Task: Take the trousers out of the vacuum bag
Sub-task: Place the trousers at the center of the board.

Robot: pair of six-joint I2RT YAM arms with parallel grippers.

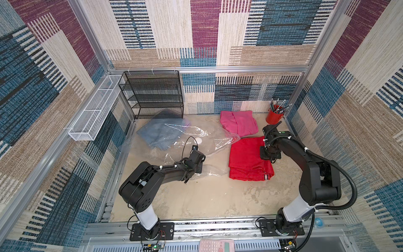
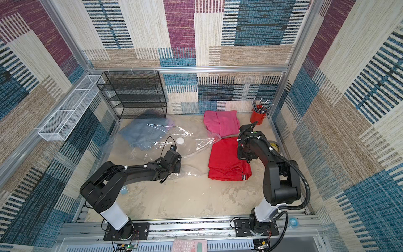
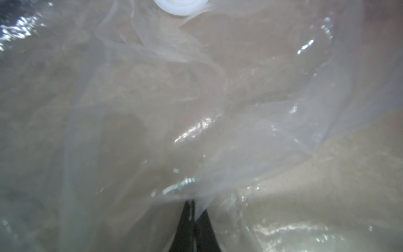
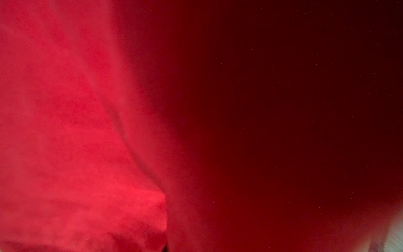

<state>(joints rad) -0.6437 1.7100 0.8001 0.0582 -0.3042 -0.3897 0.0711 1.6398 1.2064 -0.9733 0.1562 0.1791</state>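
As seen from the left wrist: left gripper (image 3: pixel 192 204) shut tight, with a thin fold of the vacuum bag (image 3: pixel 196 113) pinched between the two black fingers (image 3: pixel 185 227). Shiny see-through plastic all around, bunched up and wrinkly. Round white valve cap (image 3: pixel 181 7) a little way ahead of the tips. From above, low down at the near edge of the bag (image 1: pixel 218 141), with the cap (image 1: pixel 198 140) just past the wrist.

Inside the bag, at its far left end: light-blue denim trousers (image 1: pixel 159 135), lying flat under the plastic. Behind those, a small strip of lilac trousers (image 1: pixel 184 124), right by the foot of the black mesh shelf (image 1: pixel 152 96). Hard to tell whether fully inside.

Over at the right gripper (image 1: pixel 270 157): pointing straight down, on the right side of the red trousers (image 1: pixel 244 161). Nothing but red cloth (image 4: pixel 76 131) in the right wrist view, so cannot tell whether open or closed. Red pair folded, out of the bag, right side held up off the table (image 1: pixel 207 196), striped cuff (image 1: pixel 265 176) at the near corner. Pink trousers (image 1: pixel 237 123) also out, just past the red pair, touching the right corner of the bag.

Farther off: red cup (image 1: pixel 273 117) full of pencils in the far right corner, white wire basket (image 1: pixel 93 111) on the left wall, pink calculator (image 1: pixel 216 245) at the front rail.
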